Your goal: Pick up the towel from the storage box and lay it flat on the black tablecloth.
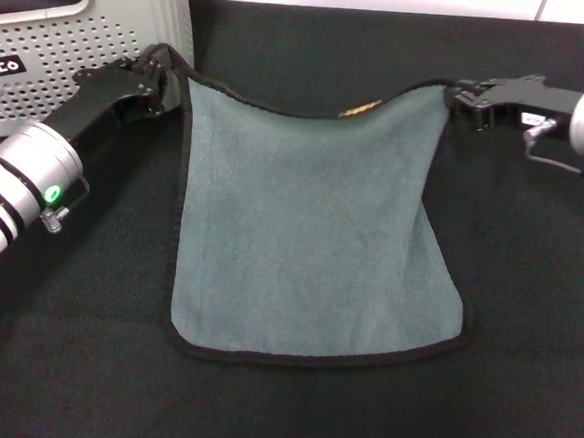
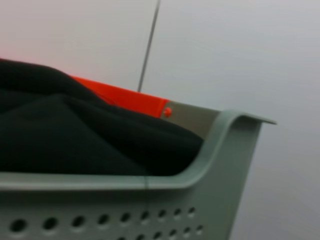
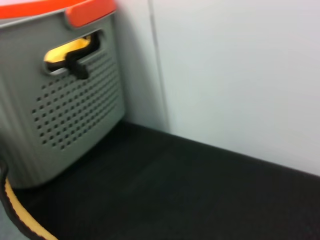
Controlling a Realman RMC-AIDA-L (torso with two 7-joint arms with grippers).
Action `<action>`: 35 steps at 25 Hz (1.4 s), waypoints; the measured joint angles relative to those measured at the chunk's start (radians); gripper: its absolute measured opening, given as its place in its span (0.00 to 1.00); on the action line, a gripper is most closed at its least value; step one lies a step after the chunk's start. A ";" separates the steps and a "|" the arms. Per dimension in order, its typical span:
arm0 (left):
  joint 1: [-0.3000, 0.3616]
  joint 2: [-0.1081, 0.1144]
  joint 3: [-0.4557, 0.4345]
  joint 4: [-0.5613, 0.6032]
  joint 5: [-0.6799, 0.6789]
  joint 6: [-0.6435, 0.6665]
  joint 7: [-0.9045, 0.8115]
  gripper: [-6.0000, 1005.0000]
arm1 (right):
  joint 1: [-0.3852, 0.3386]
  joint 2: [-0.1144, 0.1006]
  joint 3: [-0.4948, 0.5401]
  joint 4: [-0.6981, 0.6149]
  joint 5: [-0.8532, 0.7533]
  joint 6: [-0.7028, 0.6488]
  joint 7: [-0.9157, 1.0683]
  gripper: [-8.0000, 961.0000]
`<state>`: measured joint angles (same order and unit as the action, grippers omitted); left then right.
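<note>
The grey-green towel (image 1: pixel 311 230) with dark trim lies spread on the black tablecloth (image 1: pixel 524 346), its near edge flat. My left gripper (image 1: pixel 164 70) is shut on the towel's far left corner, right beside the storage box (image 1: pixel 94 35). My right gripper (image 1: pixel 459 96) is shut on the far right corner. The far edge sags between them and shows a bit of yellow underside. The towel's trimmed edge also shows in the right wrist view (image 3: pixel 15 215). The left wrist view shows the box rim (image 2: pixel 220 150).
The box stands at the far left corner of the table and holds a dark cloth (image 2: pixel 75 135). A grey perforated box with an orange rim (image 3: pixel 65 110) stands by the white wall (image 3: pixel 240 75). Black cloth runs around the towel on every side.
</note>
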<state>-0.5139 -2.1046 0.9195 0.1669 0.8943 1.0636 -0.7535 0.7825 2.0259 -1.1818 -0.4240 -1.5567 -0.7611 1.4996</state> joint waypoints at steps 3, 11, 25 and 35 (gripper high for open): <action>0.006 0.000 0.002 -0.002 -0.051 -0.006 0.000 0.08 | -0.037 0.000 0.000 -0.048 0.006 0.004 -0.004 0.10; 0.038 0.000 0.008 -0.004 -0.087 0.006 0.000 0.37 | -0.117 0.001 -0.003 -0.147 0.027 -0.029 -0.032 0.44; 0.182 0.014 0.098 0.027 -0.043 0.348 -0.011 0.79 | -0.327 -0.005 0.017 -0.399 0.123 -0.429 -0.146 0.85; 0.267 0.092 0.155 0.351 0.366 0.764 -0.333 0.89 | -0.357 -0.048 0.024 -0.550 0.071 -1.018 -0.150 0.92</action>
<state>-0.2474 -2.0127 1.0746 0.5175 1.2606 1.8275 -1.0860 0.4260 1.9778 -1.1583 -0.9737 -1.4860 -1.7786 1.3496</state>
